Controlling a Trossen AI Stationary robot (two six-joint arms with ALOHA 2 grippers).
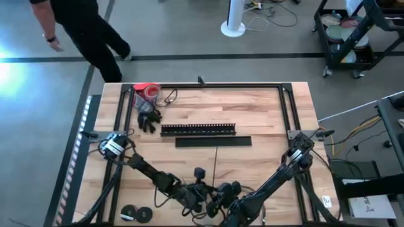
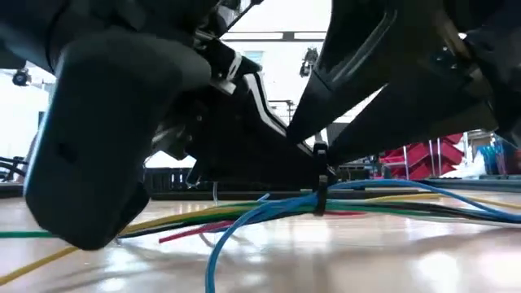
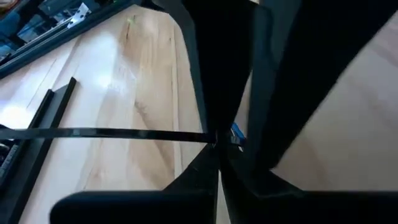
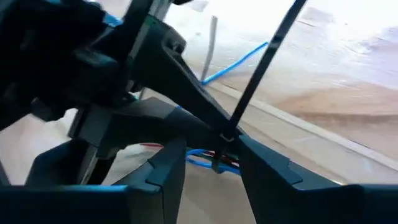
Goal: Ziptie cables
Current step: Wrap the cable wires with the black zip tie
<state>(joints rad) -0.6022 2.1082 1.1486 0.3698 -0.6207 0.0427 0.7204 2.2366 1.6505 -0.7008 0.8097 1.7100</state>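
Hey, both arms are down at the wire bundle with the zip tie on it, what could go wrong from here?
The zip tie already wraps the cables, its long tail sticking out; a skewed pull might tilt the loop or drag the bundle. The left gripper and right gripper are crowded together at the tie and might collide. One blue wire loops out and could be left loose.

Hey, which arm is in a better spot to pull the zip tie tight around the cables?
Probably the left. A long zip tie tail runs straight into the left gripper, whose fingers close on it. The right gripper sits at the tie's head on the cables, so it looks better suited to bracing.
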